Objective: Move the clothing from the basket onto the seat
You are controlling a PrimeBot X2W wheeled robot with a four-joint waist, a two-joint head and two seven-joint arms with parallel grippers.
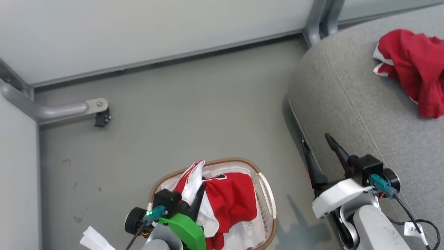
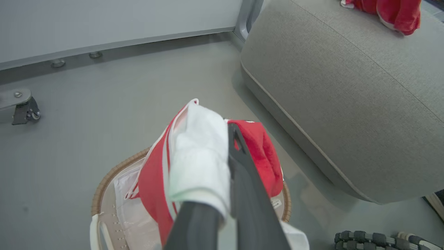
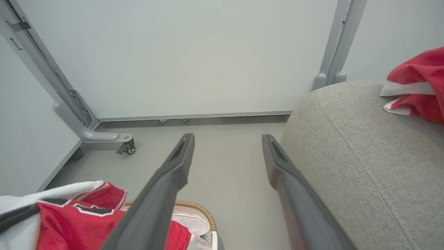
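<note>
The basket [image 1: 267, 194] stands on the floor at the bottom middle of the head view, holding red clothing [image 1: 232, 201] over a white liner. My left gripper [image 1: 194, 196] is shut on a red-and-white fold of that clothing [image 2: 197, 152], lifted above the basket rim [image 2: 104, 184]; cloth drapes over one finger. My right gripper [image 1: 315, 139] hangs open and empty beside the seat's [image 1: 347, 104] front edge, with floor between its fingers [image 3: 228, 138]. Another red garment [image 1: 412, 69] lies crumpled on the seat at the far right, and also shows in the right wrist view [image 3: 419, 86].
Pale wall panels close the back and left. A metal frame leg with a small caster [image 1: 100, 116] juts over the floor at the left. A grey post [image 1: 321, 21] stands behind the seat. A dark ribbed object [image 2: 374, 239] lies by the seat's base.
</note>
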